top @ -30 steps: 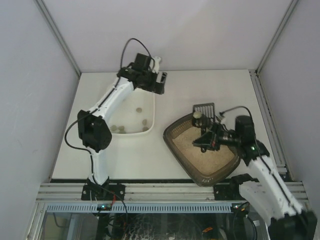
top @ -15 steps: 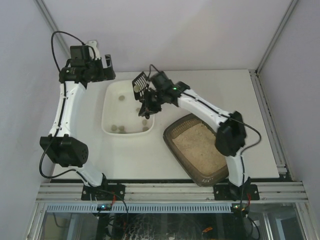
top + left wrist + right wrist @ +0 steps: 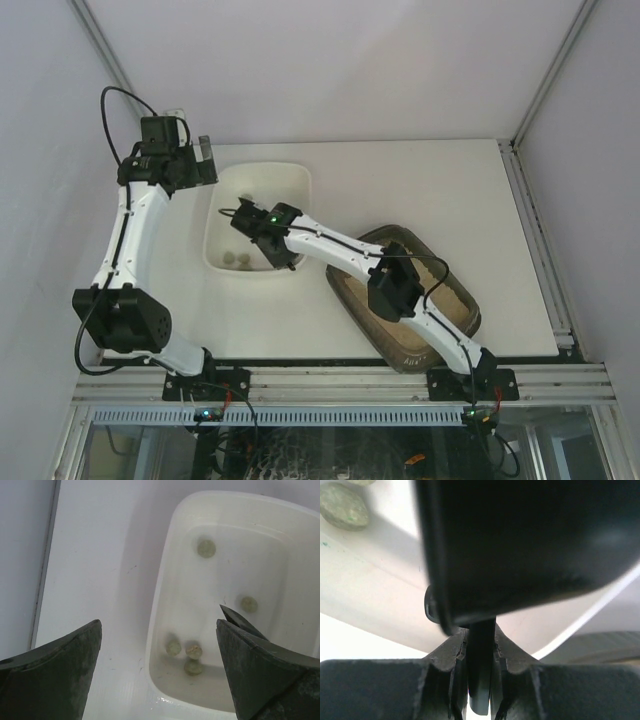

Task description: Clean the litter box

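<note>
The litter box [image 3: 398,358], a dark brown tray with tan litter, sits at the right front, partly under my right arm. My right gripper [image 3: 272,248] reaches left into the white tub [image 3: 296,180] and is shut on the handle of the black scoop [image 3: 530,540], whose body fills the right wrist view above the gripper [image 3: 481,650]. Grey-green pellets [image 3: 194,651] lie on the tub floor, one [image 3: 342,505] beside the scoop. My left gripper [image 3: 197,160] hangs open and holds nothing above the tub's far left corner, its jaws [image 3: 159,630] spread over the rim.
The white table [image 3: 450,190] is walled at the back and both sides. A metal rail [image 3: 340,378] runs along the near edge by the arm bases. My right arm stretches diagonally from its base across the litter box to the tub.
My right arm carried the scoop from the litter box to the tub and has dropped low inside it. My left arm swung from the tub's far right corner to its far left.
</note>
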Robot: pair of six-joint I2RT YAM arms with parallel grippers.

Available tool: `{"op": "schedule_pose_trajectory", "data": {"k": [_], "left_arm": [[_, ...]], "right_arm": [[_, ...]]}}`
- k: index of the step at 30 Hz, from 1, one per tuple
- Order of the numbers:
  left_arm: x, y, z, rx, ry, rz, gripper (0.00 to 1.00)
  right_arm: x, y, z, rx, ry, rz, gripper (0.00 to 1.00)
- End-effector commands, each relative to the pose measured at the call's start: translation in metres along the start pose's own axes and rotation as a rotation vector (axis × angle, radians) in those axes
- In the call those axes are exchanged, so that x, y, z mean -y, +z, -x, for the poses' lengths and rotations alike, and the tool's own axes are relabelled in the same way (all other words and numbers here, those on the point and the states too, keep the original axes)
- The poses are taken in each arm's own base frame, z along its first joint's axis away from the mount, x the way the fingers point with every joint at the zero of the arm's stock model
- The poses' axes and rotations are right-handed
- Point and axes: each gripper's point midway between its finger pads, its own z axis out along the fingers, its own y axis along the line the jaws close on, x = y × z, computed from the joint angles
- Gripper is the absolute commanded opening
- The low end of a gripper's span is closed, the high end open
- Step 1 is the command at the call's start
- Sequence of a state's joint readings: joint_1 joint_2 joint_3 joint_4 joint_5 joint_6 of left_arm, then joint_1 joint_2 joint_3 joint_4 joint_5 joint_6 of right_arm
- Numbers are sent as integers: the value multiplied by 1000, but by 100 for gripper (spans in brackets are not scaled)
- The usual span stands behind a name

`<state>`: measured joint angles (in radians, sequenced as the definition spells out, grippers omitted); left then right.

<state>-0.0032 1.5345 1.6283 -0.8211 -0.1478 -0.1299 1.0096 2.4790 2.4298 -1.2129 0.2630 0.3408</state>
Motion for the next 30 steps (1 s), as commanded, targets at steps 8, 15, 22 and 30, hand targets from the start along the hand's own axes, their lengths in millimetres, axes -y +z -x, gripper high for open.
{"op": "schedule_pose_trajectory", "data": {"k": [8, 15, 22, 30], "left_arm": [[1, -9, 14, 77, -40, -17, 100], [15, -12, 11, 72, -65, -99, 100], [31, -10, 5, 103, -165, -178, 100], [53, 2, -4, 63, -233, -270, 100]], "right_arm": [[55, -127, 63, 362, -3, -72, 0], [75, -178, -63, 101, 79, 134, 0], [104, -196, -188, -6, 387, 502, 0], [100, -188, -244, -51, 447, 638, 0]]}}
